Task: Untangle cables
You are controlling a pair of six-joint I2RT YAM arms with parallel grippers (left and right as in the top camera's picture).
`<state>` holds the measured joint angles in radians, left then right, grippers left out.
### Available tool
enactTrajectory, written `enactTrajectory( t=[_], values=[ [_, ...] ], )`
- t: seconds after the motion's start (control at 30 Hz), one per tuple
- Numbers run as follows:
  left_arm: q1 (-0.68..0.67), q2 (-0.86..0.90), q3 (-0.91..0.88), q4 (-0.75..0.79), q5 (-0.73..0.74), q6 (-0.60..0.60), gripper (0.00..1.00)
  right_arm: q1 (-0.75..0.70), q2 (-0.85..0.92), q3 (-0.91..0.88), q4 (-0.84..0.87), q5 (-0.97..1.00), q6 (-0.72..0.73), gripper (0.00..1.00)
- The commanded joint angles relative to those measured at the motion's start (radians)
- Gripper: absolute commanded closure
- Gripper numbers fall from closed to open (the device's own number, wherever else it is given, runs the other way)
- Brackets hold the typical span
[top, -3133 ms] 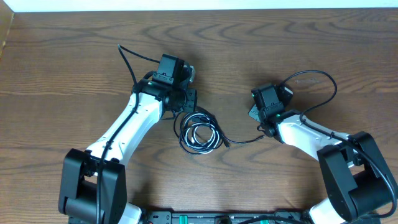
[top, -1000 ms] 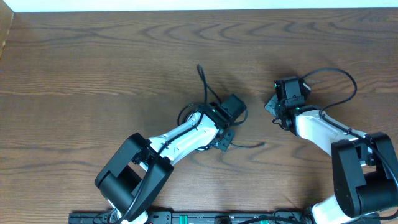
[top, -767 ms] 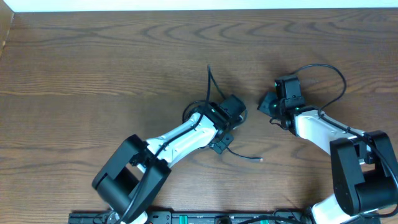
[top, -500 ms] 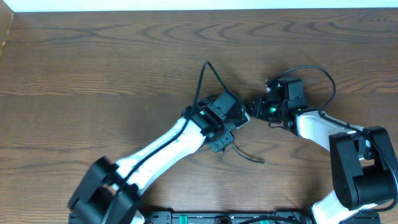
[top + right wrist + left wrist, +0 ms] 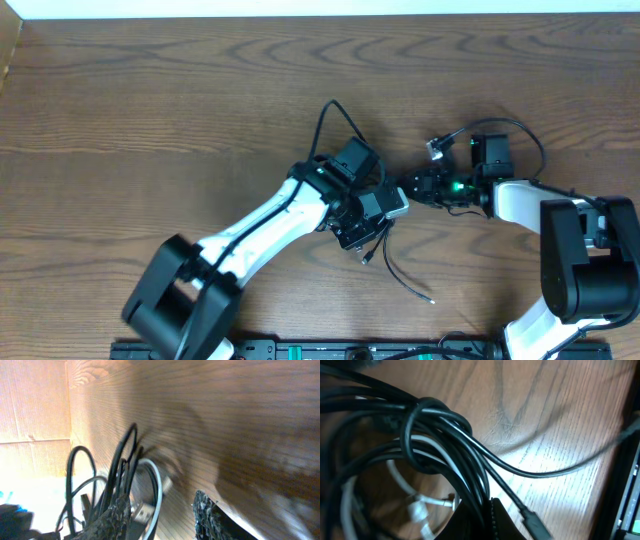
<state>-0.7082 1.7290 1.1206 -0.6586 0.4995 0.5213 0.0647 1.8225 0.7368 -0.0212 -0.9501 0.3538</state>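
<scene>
Cables (image 5: 445,435) knotted near table (image 5: 150,100) centre, bundle largely hidden beneath left gripper (image 5: 383,214), clamped tight on them. Right gripper (image 5: 162,515) standing apart just beside bundle, view blurred. Dark wood-grain surface; pale strip (image 5: 300,8) along far edge.

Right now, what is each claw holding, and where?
Left claw pinches the cables at the bundled black strands just past the knot. Right claw stands open, apparently gripping nothing.
</scene>
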Motion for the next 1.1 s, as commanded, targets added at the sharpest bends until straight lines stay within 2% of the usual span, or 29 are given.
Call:
enactTrajectory(
  t=[0.0,0.23,0.43,0.63,1.07],
  values=[
    [0.004,0.054,-0.004,0.001,0.047,0.017,0.92,-0.018,0.003,-0.006,-0.035,-0.003,-0.048,0.62],
    [0.005,0.077,0.003,-0.011,0.047,-0.01,0.92,-0.013,0.003,-0.006,-0.107,0.09,0.019,0.63],
    [0.005,0.056,0.008,-0.018,0.047,-0.009,0.92,0.011,0.003,-0.006,-0.094,-0.096,0.027,0.39],
    [0.006,0.023,0.009,-0.055,0.047,0.045,0.93,0.016,0.003,-0.006,-0.095,-0.245,0.016,0.38],
    [0.006,-0.154,0.009,-0.013,0.099,0.048,0.93,0.02,0.003,-0.007,-0.071,-0.24,0.285,0.36]
  ],
)
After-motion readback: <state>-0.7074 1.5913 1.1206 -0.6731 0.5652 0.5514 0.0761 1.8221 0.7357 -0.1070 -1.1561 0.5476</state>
